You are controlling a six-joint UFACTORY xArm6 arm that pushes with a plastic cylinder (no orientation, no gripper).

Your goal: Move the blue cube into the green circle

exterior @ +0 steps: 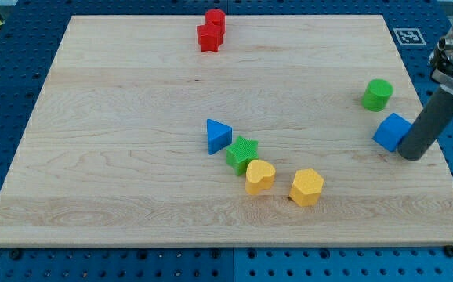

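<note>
The blue cube (pixel 390 131) lies near the board's right edge. The green circle (pixel 377 94), a short green cylinder, stands just above it and slightly to the left, a small gap apart. My tip (pixel 412 154) rests on the board right beside the cube, at its lower right, touching or nearly touching it. The dark rod slants up to the view's right from there.
A blue triangle (pixel 218 135), a green star (pixel 242 153), a yellow heart (pixel 259 176) and a yellow hexagon (pixel 306 187) cluster at the board's lower middle. Two red blocks (pixel 211 31) sit at the top middle. The wooden board (pixel 117 157) ends just right of my tip.
</note>
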